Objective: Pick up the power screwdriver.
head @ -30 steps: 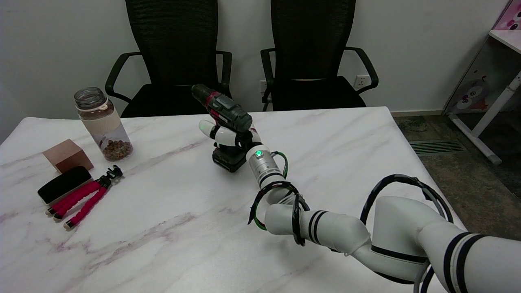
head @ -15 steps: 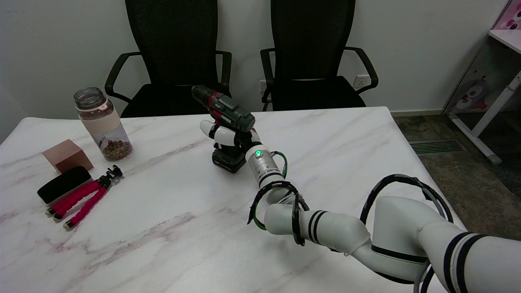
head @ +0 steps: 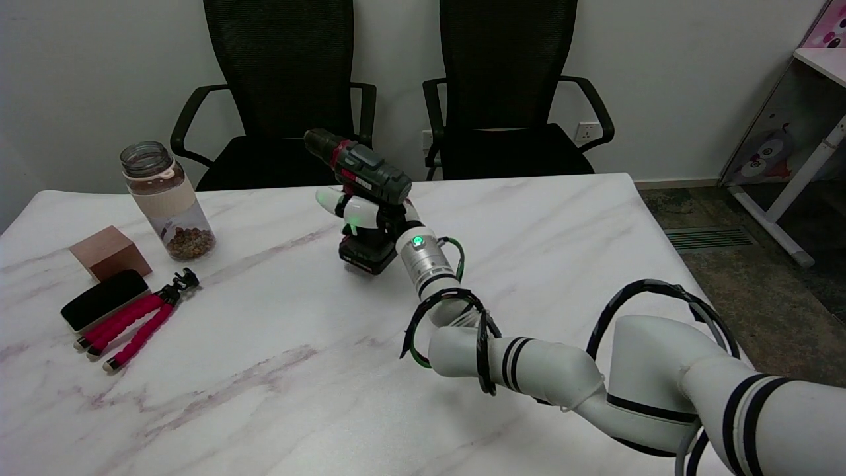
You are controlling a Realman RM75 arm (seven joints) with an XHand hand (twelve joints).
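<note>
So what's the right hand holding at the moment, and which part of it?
The right hand grips the power screwdriver around its handle, between the motor body above and the battery base below.

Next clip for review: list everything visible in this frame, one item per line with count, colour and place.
power screwdriver: one, dark green and black with red trim, table centre, held
jar: one, clear, brown contents at bottom, table's far left
block: one, copper-brown, left edge
case: one, black, in front of the block
mini tripod: one, red legs, beside the case
table: one, white marble
office chairs: two, black, behind the table
desk: one, white, far right
right hand: one, white and black, grips the screwdriver's handle
</note>
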